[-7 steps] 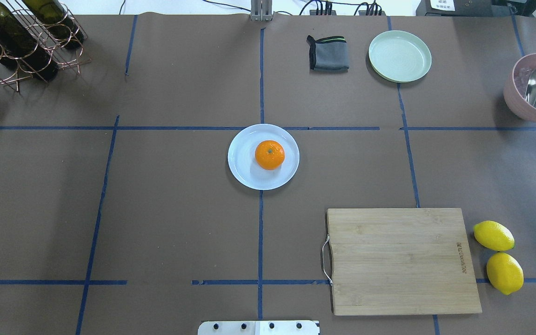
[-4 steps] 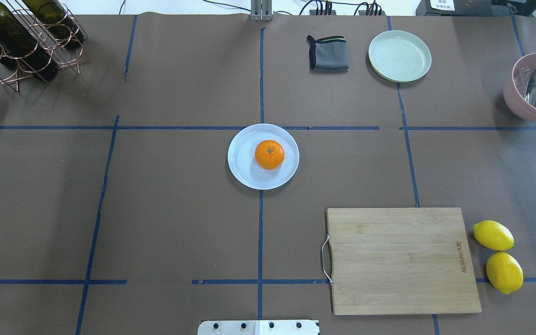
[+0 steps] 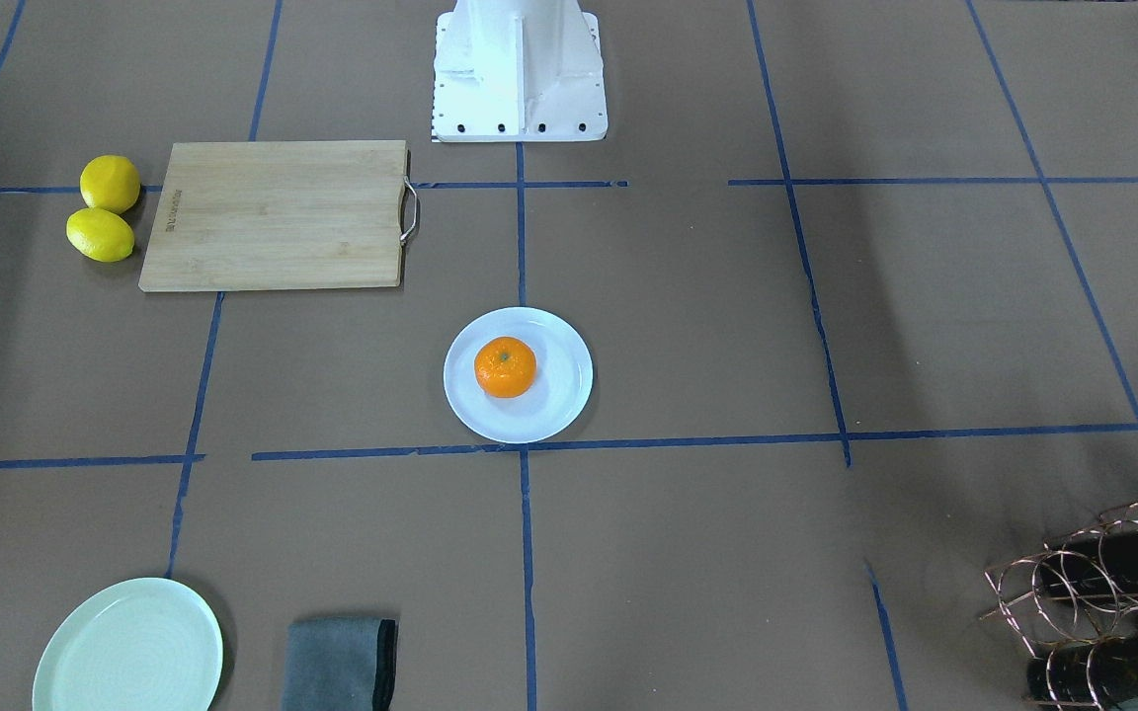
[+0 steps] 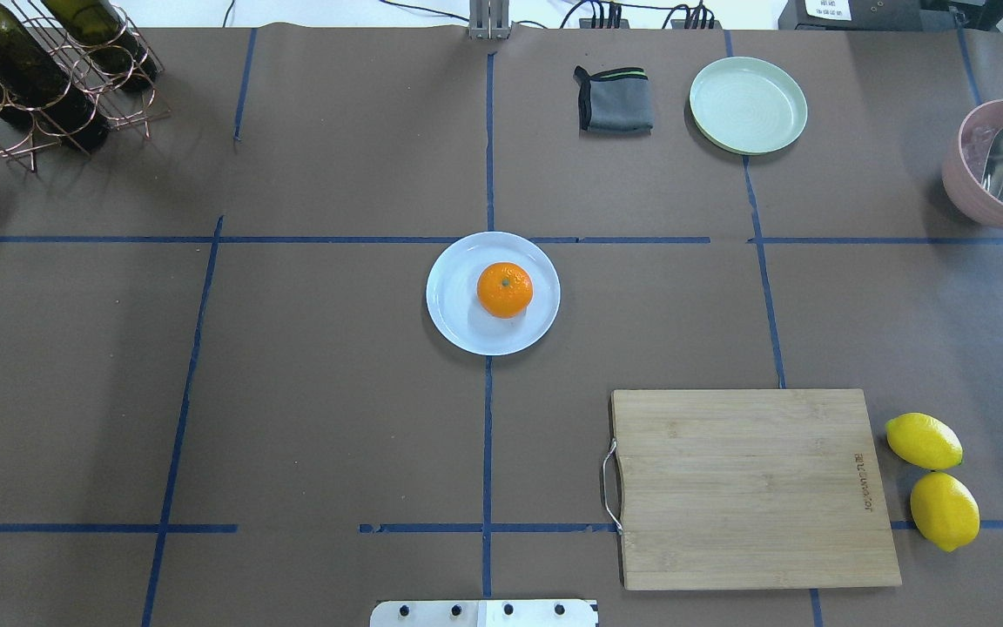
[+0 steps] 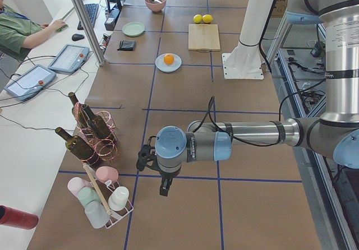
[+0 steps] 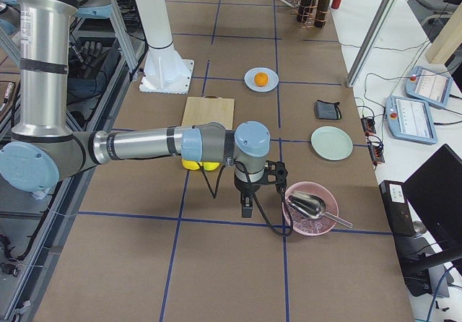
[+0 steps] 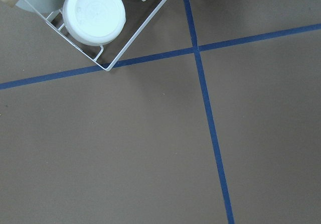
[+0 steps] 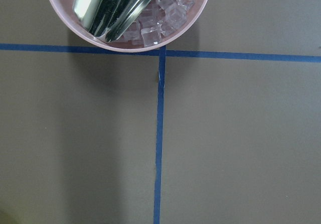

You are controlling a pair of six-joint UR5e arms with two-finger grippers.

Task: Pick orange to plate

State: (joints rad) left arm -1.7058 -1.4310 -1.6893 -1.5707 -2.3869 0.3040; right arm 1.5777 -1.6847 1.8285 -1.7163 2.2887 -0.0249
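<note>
The orange rests on the white plate at the table's middle, a little right of the plate's centre; the front view shows the orange on the same plate. Neither arm reaches into the overhead or front views. My left gripper hangs over bare table far off at the left end, beside a cup rack. At the right end, my right gripper hovers beside a pink bowl. Both show only in the side views, so I cannot tell whether they are open or shut.
A wooden cutting board lies front right with two lemons beside it. A mint-green plate and a folded grey cloth sit at the back. A pink bowl holds ice and a scoop; a wine rack stands back left.
</note>
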